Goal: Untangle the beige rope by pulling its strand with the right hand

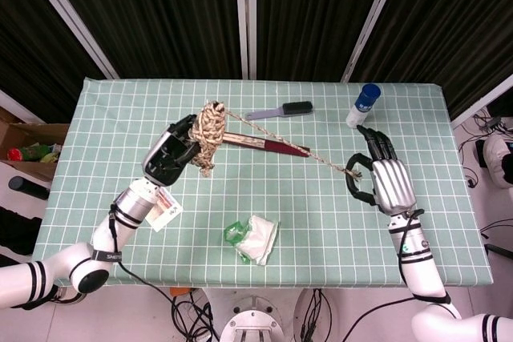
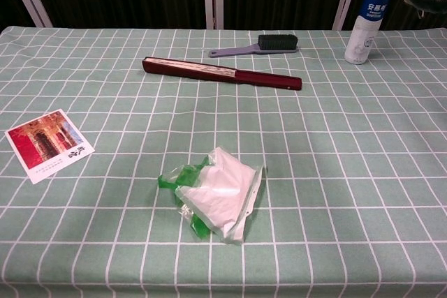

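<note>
The right hand [image 1: 387,186] has its dark fingers curled in around the free end of the beige rope [image 1: 210,128], pinching the strand [image 1: 280,142] at its thumb side, raised over the right part of the table [image 1: 449,222]. From those fingers the strand runs taut up and to the left, a straight diagonal passing above the closed red fan [image 1: 268,144], to the knotted bundle. The left hand [image 1: 172,158] grips that bundle from below, holding it in the air over the table's left half. So the rope's long axis lies between the 2 hands, and the tangle sits well away from the right hand, against the left one. Pulling further right and toward the robot would probably draw more strand out of the bundle. The chest view shows only a sliver of the right hand at its top right corner.
</note>
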`<state>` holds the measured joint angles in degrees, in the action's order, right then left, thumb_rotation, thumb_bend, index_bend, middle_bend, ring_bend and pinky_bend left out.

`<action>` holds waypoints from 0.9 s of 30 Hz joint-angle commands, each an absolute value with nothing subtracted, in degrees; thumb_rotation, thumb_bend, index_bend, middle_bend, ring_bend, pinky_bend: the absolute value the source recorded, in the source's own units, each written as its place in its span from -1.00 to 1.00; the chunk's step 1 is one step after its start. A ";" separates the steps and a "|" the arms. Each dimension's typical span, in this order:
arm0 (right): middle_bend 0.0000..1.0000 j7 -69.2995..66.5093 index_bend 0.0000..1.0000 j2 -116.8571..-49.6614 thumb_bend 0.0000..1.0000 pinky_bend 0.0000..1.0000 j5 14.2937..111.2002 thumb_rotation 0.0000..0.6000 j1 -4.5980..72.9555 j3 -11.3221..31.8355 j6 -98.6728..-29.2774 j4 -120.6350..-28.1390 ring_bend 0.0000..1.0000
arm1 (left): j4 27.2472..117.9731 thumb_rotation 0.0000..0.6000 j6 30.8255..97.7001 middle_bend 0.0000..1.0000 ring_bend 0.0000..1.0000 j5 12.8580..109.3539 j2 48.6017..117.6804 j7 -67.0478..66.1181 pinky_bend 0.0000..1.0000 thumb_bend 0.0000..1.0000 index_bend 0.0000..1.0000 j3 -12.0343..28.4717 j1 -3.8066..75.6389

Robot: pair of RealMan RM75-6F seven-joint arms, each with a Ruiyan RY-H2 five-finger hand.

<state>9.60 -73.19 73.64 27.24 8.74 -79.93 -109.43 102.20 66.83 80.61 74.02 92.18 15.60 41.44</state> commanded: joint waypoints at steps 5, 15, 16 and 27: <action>-0.90 10.37 1.00 -72.15 -0.04 -1.00 79.87 1.00 24.78 5.61 -81.10 -109.70 -1.00 | 102.59 1.00 65.32 0.65 0.32 76.61 74.50 79.70 0.38 -0.01 0.58 16.21 41.13; -0.93 28.74 1.00 -72.63 -0.05 -1.00 94.98 1.00 26.45 5.32 -81.54 -116.29 -1.00 | 108.29 1.00 70.95 0.65 0.33 58.55 79.58 41.52 0.38 -0.01 0.57 19.47 41.73; -0.93 31.05 1.00 -72.80 -0.05 -1.00 96.06 1.00 27.02 5.66 -80.85 -117.35 -1.00 | 108.51 1.00 71.82 0.65 0.34 57.94 80.20 39.08 0.38 -0.01 0.57 19.74 41.82; -0.94 49.90 1.00 -78.27 -0.05 -1.00 89.04 1.00 38.20 17.23 -67.48 -128.88 -1.00 | 108.33 1.00 76.93 0.65 0.34 58.88 86.14 20.95 0.38 -0.01 0.58 20.12 42.39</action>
